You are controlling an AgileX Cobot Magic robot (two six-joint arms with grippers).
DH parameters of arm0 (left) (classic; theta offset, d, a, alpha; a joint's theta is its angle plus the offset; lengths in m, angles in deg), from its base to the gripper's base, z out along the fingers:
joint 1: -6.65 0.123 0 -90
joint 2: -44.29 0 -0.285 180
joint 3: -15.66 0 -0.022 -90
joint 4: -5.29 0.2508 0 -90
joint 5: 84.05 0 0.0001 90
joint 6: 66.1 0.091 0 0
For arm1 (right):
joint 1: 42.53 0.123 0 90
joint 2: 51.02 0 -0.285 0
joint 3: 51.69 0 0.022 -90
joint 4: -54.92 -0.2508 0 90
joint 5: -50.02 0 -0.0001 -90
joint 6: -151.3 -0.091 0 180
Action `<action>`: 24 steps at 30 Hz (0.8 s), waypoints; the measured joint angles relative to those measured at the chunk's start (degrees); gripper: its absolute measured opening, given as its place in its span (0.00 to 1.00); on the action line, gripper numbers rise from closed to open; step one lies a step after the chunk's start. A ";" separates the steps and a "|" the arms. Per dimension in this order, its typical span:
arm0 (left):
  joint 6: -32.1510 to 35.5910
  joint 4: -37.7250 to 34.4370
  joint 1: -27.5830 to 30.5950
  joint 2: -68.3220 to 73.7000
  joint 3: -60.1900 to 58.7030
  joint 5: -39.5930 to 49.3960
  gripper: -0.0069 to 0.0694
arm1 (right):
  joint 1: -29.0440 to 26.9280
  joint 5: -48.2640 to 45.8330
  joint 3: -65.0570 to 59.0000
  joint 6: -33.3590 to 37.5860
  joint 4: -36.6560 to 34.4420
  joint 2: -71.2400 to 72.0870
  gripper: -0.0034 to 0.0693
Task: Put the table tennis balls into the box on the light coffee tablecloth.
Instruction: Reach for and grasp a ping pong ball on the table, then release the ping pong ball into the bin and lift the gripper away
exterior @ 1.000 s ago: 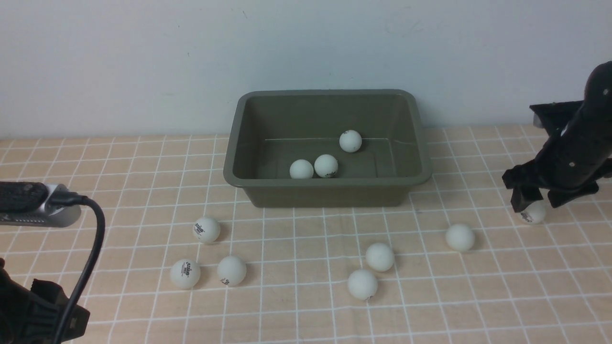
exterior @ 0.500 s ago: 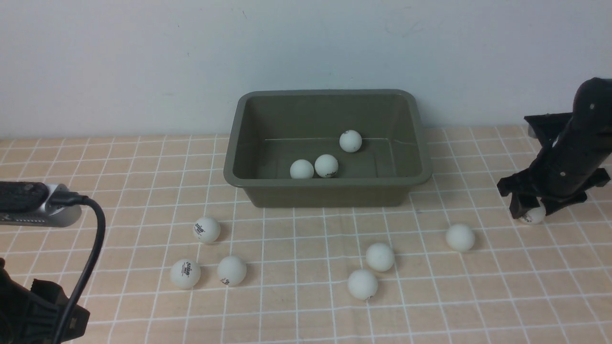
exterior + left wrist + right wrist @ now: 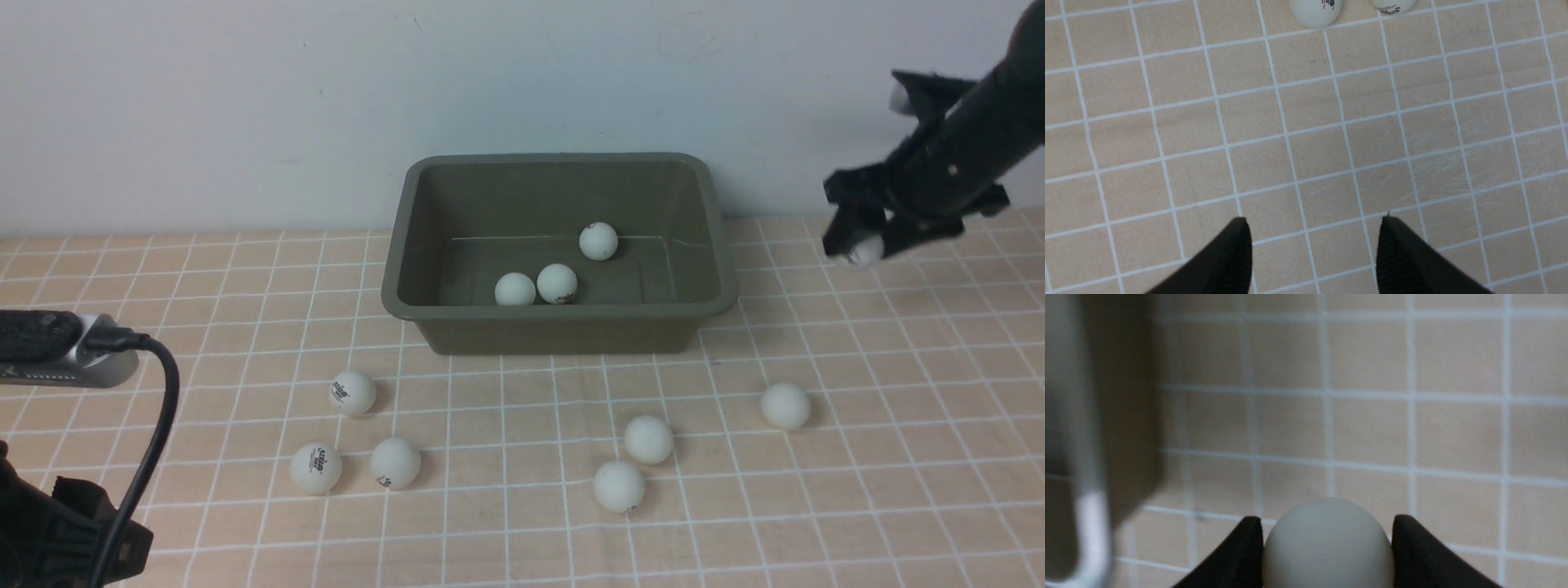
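The right gripper (image 3: 859, 243) pinches one smooth, matte white table tennis ball (image 3: 865, 250) between black fingers (image 3: 1237, 555), held above the cloth to the right of the olive-green plastic box (image 3: 559, 312), a round-cornered tub with a rolled rim. Three balls (image 3: 557, 283) lie inside the box. Six balls (image 3: 648, 439) rest in front of it on the peach-tan, white-gridded tablecloth (image 3: 898, 457). The left wrist view shows the left gripper (image 3: 1314, 220), spread wide over bare cloth.

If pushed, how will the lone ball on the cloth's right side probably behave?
The lone table tennis ball is round on flat tablecloth, so it likely rolls off. Probably light: the right gripper pinches a second ball aloft.
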 joint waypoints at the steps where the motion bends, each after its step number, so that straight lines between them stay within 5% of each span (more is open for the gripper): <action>1: 0.00 0.00 0.00 0.00 0.00 0.00 0.54 | 0.90 -0.37 1.98 1.45 -2.14 0.00 0.55; 5: 0.00 0.00 0.00 0.00 0.00 0.00 0.54 | 6.69 0.88 6.24 4.75 -5.79 0.00 0.55; 13: 0.00 0.00 0.00 0.00 0.00 0.00 0.54 | 17.80 7.35 6.57 4.09 -0.66 -3.52 0.55; 24: 0.00 0.00 0.00 0.00 0.00 0.00 0.54 | 19.68 8.68 6.57 2.76 0.67 -8.32 0.59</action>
